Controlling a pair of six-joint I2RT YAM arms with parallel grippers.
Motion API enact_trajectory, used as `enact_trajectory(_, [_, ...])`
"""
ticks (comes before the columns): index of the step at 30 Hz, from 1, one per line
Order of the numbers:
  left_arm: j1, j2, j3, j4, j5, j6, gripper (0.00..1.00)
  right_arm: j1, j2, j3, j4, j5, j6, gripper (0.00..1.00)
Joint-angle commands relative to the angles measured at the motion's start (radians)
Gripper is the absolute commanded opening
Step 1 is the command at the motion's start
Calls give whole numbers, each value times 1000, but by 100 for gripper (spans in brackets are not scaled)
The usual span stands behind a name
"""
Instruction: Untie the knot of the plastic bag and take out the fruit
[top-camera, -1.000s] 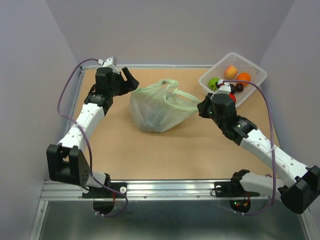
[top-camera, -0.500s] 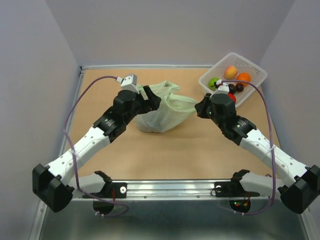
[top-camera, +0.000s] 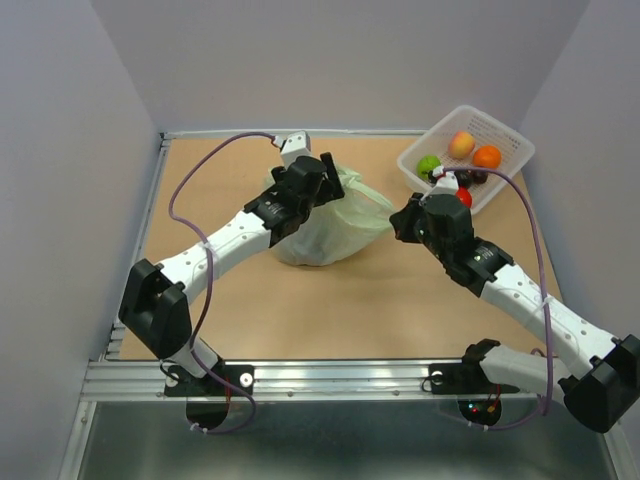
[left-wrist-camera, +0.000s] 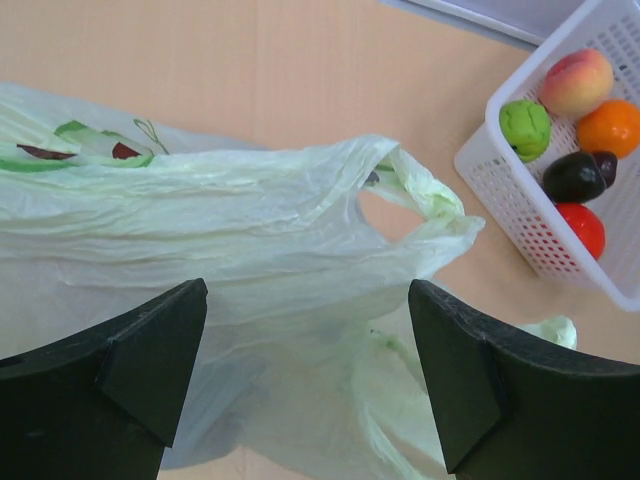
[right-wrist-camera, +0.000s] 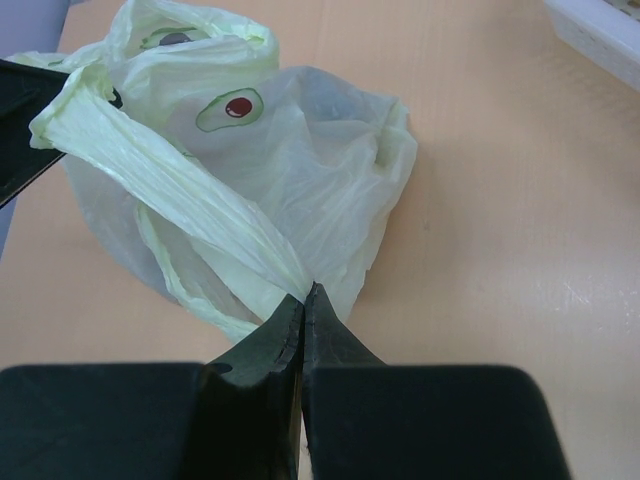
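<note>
Plastic bag (top-camera: 335, 225) lies mid-table, with the basket (top-camera: 505, 130) at its 2 o'clock. Right claw (right-wrist-camera: 303, 295) is pinched tight on 1 handle strap (right-wrist-camera: 170, 175) at the bag's 3 o'clock, strap taut. Left claw (left-wrist-camera: 307, 290) is spread wide over the bag's 12 o'clock edge, gripping nothing.

Film looks thin, soft and slippery, likely to stretch or tear under a hard pull. Fruit hidden, so weight unknown. Knot not resolved. Best hold: the bunched strap, not the flat film.

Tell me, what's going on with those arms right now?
Left gripper open, over the plastic bag. Right gripper shut on a bag handle. Nothing in the way; basket sits aside.
</note>
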Motion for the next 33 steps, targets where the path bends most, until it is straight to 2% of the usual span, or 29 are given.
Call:
enact_trajectory(1, [-5, 32, 55, -27, -69, -3, 93, -6, -22, -20, 51, -17, -7, 1])
enact_trajectory(6, [-11, 53, 50, -44, -60, -23, 91, -6, -8, -10, 55, -23, -13, 1])
enact_trajectory(9, [-20, 41, 30, -41, -52, -34, 86, -6, 2, -7, 58, -23, -16, 1])
enact_trajectory(13, [-20, 27, -13, -33, -68, -49, 64, -6, 5, -7, 62, -21, -15, 1])
enact_trajectory(16, [-20, 0, -52, -15, -77, -56, 37, -6, 1, -9, 63, -8, -19, 1])
enact_trajectory(17, [-20, -11, -74, -7, -86, -56, 14, -5, 1, -10, 63, -5, -19, 1])
enact_trajectory(18, [-19, -28, -85, -1, -92, -54, 5, -5, -1, -12, 63, 0, -18, 1])
enact_trajectory(19, [-17, -36, -92, 7, -97, -53, 0, -6, -4, -15, 63, 3, -16, 1])
enact_trajectory(22, [-9, -73, -128, 25, -108, -52, 0, -6, -7, -30, 63, 24, 5, 1])
enact_trajectory(25, [6, -154, -192, 47, -118, -66, 0, -6, -13, -53, 60, 123, 51, 1])
enact_trajectory(30, [98, -352, -341, 42, -68, -95, 0, -8, -18, -87, -4, 296, 163, 5])
enact_trajectory(33, [165, -479, -446, 38, -19, -109, 0, -11, -1, -86, -40, 339, 185, 9])
